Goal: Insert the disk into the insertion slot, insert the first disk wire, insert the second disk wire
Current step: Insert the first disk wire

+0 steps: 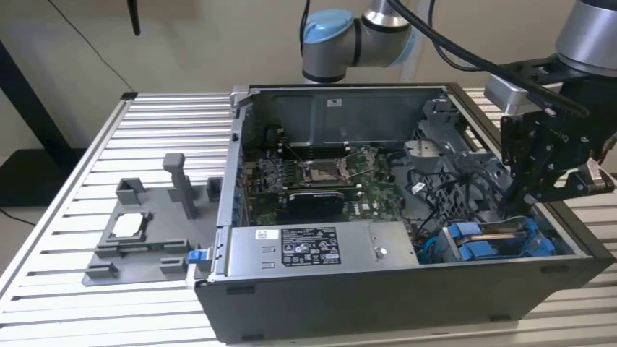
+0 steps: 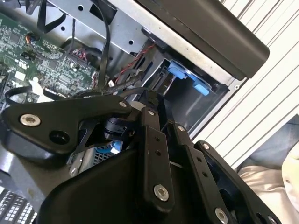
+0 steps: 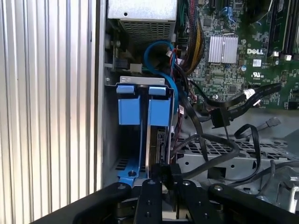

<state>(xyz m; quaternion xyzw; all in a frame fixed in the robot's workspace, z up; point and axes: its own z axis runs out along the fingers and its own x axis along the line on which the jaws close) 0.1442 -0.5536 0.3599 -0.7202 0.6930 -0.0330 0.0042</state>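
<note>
While the blue-framed disk sits in its sheet-metal insertion slot, fingers pinching a black plug

The blue-framed silver-grey disk sits seated inside the grey sheet-metal insertion slot.

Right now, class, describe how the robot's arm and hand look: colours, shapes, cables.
The arm has silver-grey tubular segments and rounded joints with light blue caps. Black cables run along it. The hand is black, built from flat jointed bars fastened by silver bolts.
</note>
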